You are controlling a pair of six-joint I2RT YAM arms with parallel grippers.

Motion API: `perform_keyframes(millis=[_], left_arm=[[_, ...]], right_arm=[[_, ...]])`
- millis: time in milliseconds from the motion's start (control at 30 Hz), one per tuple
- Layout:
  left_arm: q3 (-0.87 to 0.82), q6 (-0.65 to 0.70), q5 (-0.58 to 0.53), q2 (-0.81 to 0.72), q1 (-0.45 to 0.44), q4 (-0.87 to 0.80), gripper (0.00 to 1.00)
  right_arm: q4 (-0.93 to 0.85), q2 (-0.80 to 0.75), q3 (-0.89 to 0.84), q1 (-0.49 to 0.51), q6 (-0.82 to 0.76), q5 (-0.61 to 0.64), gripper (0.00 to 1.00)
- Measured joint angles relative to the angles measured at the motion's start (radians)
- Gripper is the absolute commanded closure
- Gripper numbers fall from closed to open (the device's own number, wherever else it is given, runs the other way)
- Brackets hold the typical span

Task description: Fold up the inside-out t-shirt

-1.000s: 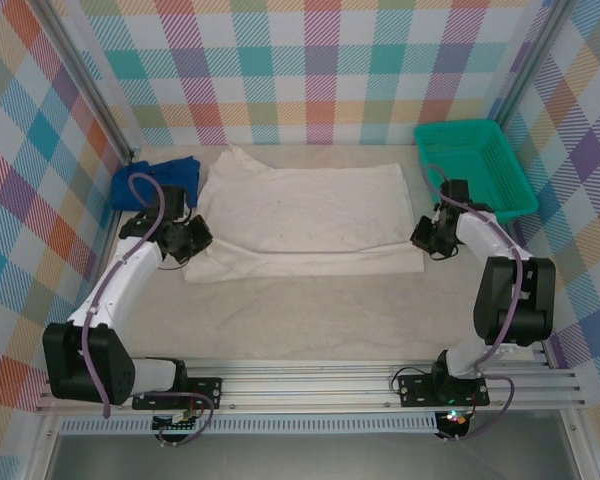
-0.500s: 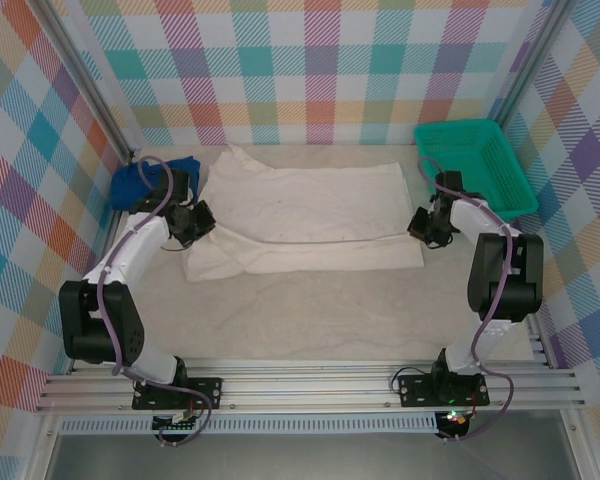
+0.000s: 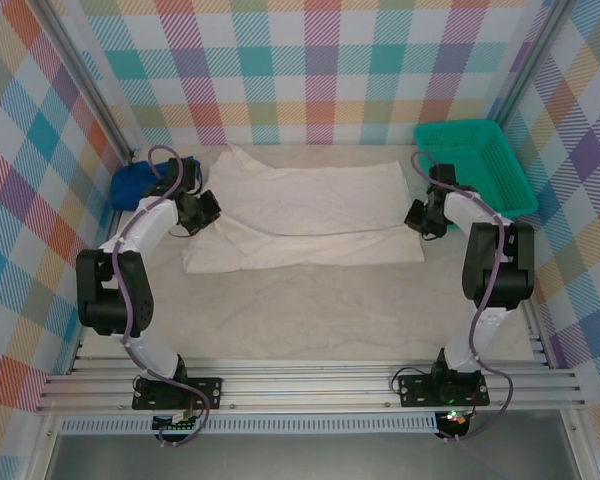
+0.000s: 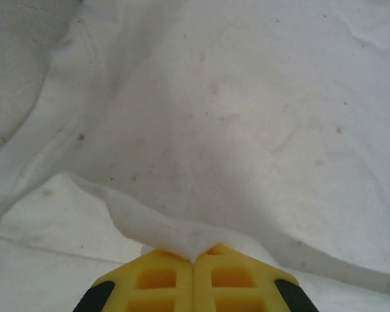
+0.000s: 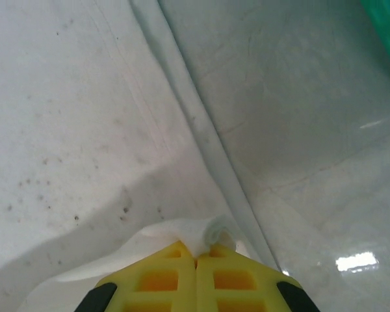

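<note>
T-shirt (image 3: 310,215) is pinched by both end effectors (image 4: 194,259) (image 5: 195,255).

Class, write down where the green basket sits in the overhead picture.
In the top view the green basket sits at the far right corner of the table, just beyond the right gripper and right of the white t-shirt.

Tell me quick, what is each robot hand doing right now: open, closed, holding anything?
Left hand: closed, pinching a fold of the white t-shirt.
Right hand: closed, pinching the same shirt at its edge.
</note>
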Motion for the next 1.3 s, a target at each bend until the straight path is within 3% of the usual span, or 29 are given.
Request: perform_keyframes(millis=[100, 267, 433, 567, 700, 833, 1067, 1300], left_arm=[[0.027, 0.0, -0.012, 0.057, 0.0, 0.014, 1.0], [0.108, 0.0, -0.03, 0.164, 0.001, 0.026, 0.92], [0.151, -0.003, -0.055, 0.21, 0.004, 0.028, 0.78], [0.164, 0.002, -0.1, 0.21, 0.007, 0.043, 0.6], [0.152, 0.006, -0.142, 0.201, 0.02, 0.053, 0.51], [-0.001, -0.017, -0.114, 0.083, 0.03, 0.119, 0.48], [-0.26, -0.068, 0.016, -0.13, 0.016, 0.183, 0.48], [-0.282, -0.08, 0.121, -0.126, -0.101, 0.213, 0.45]], right_arm=[[0.005, 0.028, 0.033, 0.005, 0.0, 0.005, 0.84], [0.015, 0.089, 0.114, 0.006, -0.027, -0.005, 0.67], [0.037, 0.07, 0.087, 0.011, -0.043, -0.055, 0.61], [0.063, -0.021, -0.038, 0.041, -0.045, -0.112, 0.58], [0.082, -0.073, -0.107, 0.106, -0.053, -0.137, 0.58], [0.104, -0.061, -0.107, 0.158, -0.056, -0.152, 0.6], [0.113, 0.087, 0.006, 0.156, -0.056, -0.158, 0.61], [0.125, 0.139, 0.093, 0.155, -0.055, -0.135, 0.61]])
